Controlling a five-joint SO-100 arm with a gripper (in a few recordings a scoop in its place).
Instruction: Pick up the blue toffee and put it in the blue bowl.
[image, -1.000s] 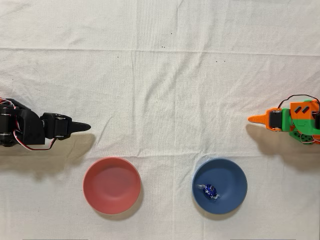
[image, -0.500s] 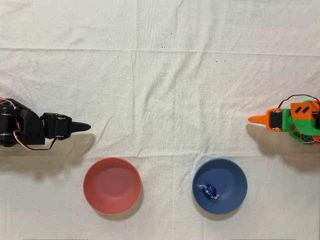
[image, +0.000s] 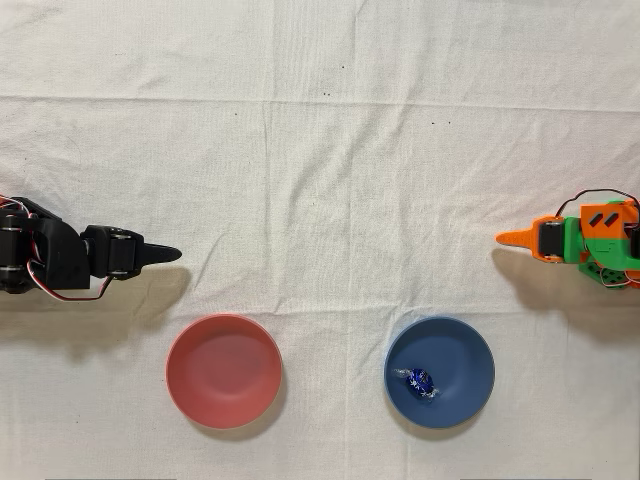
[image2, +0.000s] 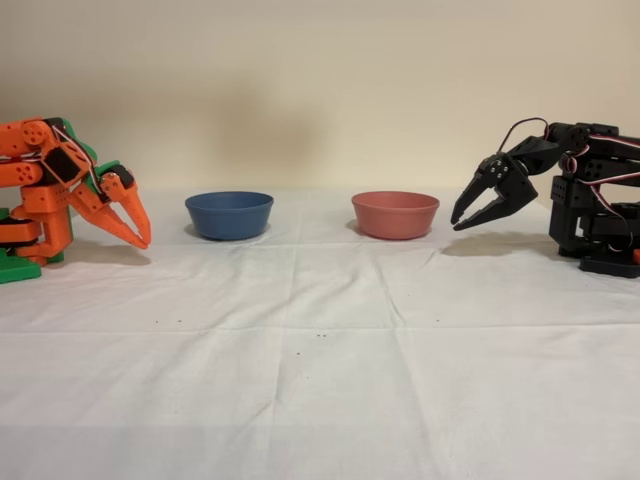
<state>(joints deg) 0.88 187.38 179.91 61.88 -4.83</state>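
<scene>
The blue toffee (image: 420, 381) lies inside the blue bowl (image: 463, 352), left of the bowl's centre in the overhead view. From the side, the blue bowl (image2: 229, 214) hides the candy behind its wall. My orange gripper (image: 503, 239) is folded back at the right edge of the overhead view, well above and right of the bowl. In the fixed view the gripper (image2: 141, 238) sits at the left, tips pointing down, jaws shut with nothing between them.
A pinkish-red bowl (image: 223, 370) stands left of the blue one in the overhead view, and it is empty. The idle black arm (image: 70, 260) rests at the left edge. White wrinkled cloth covers the table.
</scene>
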